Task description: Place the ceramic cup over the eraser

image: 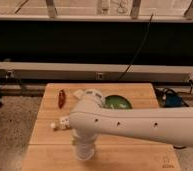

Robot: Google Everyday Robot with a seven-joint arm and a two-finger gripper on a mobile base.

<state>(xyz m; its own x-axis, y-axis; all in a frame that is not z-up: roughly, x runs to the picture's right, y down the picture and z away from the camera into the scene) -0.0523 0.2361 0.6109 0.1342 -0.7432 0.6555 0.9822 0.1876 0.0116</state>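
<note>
At far left, speckled grey floor beside the light wooden table [45, 145], with a dark band of wall and a pale rail behind.

On the table's left side, toward the back edge, a slim reddish-brown object [61, 98], lying lengthwise and well apart from everything else.

Nearer the middle of the table, a small white shape taken for the ceramic cup [64, 121], with a tiny pale bit just to its left. Tucked right against the left edge of the robot's arm and partly covered by it, so upright or tipped cannot be told.

The eraser is hidden or too small to make out.

Just right of that, pointing straight down over the front part of the table, the white cylindrical end of the arm carrying the tool [84, 152]. Well above the wood, close to the front edge. Released, clenched or grasping something: cannot tell.

Behind the arm's bend, near the back edge, a pale flat piece [79, 93].

Right of the bend, a green bowl [118, 103], partly hidden by the arm.

Sweeping in from the right edge across the lower half of the view, the thick white arm [150, 127].

At far right, off the table, dark cables on the floor [170, 97].
</note>
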